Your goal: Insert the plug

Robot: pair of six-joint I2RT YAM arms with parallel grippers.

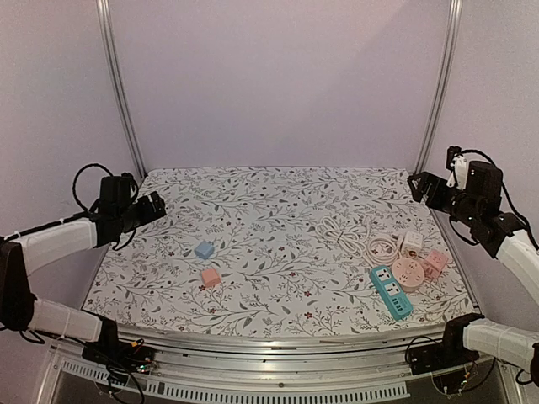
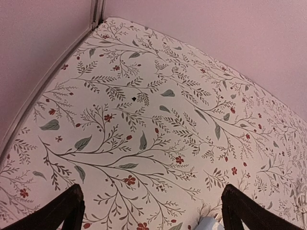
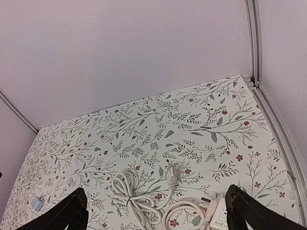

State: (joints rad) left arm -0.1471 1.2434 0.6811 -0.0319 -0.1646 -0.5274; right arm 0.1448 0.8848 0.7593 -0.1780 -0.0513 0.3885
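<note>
Left arm (image 1: 63, 236) and right arm (image 1: 497, 227) hover raised, fingers (image 2: 57, 213) spread wide

- Two pincers: left pincer (image 1: 158, 204), right pincer (image 1: 415, 187).
- One teal power strip (image 1: 391, 291).
- One round pink socket (image 1: 409, 274).
- Two white cables: loose-coiled cable (image 1: 341, 229), ring-coiled cable (image 1: 383, 247).
- Four small blocks: blue block (image 1: 204, 250), pink block (image 1: 210, 277), white block (image 1: 411, 243), second pink block (image 1: 434, 263).
- One flowered surface (image 1: 278, 202).

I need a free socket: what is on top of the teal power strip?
The teal power strip shows its sockets uncovered. The round pink adapter sits against its far end; any overlap there cannot be told.
</note>
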